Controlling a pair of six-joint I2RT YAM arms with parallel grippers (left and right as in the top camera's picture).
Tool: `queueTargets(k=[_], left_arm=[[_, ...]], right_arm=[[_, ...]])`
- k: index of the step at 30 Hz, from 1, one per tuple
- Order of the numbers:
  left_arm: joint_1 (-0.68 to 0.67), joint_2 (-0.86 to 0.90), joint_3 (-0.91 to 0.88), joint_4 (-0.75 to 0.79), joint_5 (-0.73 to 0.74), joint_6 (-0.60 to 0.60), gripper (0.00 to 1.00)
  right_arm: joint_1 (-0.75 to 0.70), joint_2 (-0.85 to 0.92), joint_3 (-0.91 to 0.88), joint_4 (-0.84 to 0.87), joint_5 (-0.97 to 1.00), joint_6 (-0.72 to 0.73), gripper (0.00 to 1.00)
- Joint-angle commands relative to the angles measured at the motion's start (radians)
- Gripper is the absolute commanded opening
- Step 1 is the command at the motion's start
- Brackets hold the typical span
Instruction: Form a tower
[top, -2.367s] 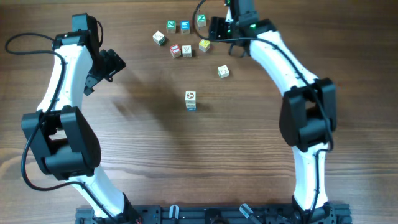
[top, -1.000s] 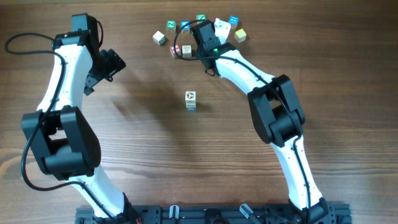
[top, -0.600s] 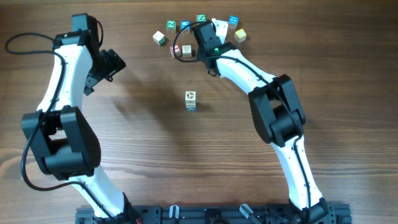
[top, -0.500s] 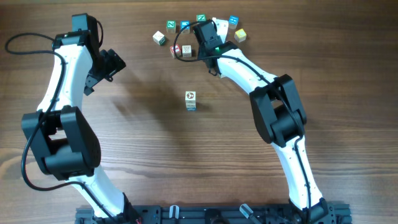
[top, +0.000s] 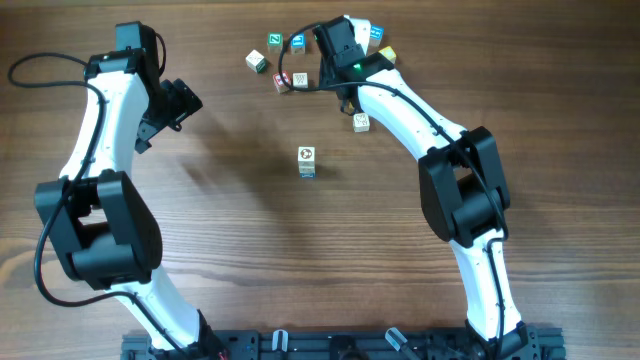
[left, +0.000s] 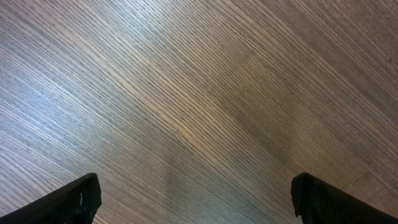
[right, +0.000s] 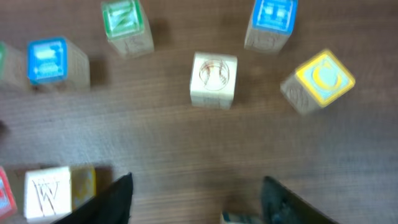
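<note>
My right tool (right: 198, 182) hangs half-spread and empty over loose cubes (right: 212, 79), upper centre, likely choosing the next. My left tool (left: 194, 186) is wide, parked clear of the tower (top: 306, 161).

The overhead camera looks straight down on a wide stretch of the table (top: 250, 230) from well above. The left wrist camera faces bare wood grain from close by, a patch that cannot be placed in the overhead view. The right wrist camera hangs close over the loose cubes (right: 213, 78) — its yellow-topped cube (right: 320, 76) and blue-topped cube (right: 273, 15) also show, tiny, near the overhead view's top edge.
</note>
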Motion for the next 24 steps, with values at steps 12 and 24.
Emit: queueTargets(k=[12,24], left_arm=[[0.001,-0.029,0.016,0.000,-0.014,0.001,1.00],[0.001,-0.029,0.016,0.000,-0.014,0.001,1.00]], right_arm=[[-0.100,-0.029,-0.005,-0.208,-0.267,0.000,0.37],[-0.098,-0.027,-0.005,-0.251,-0.267,0.001,0.32]])
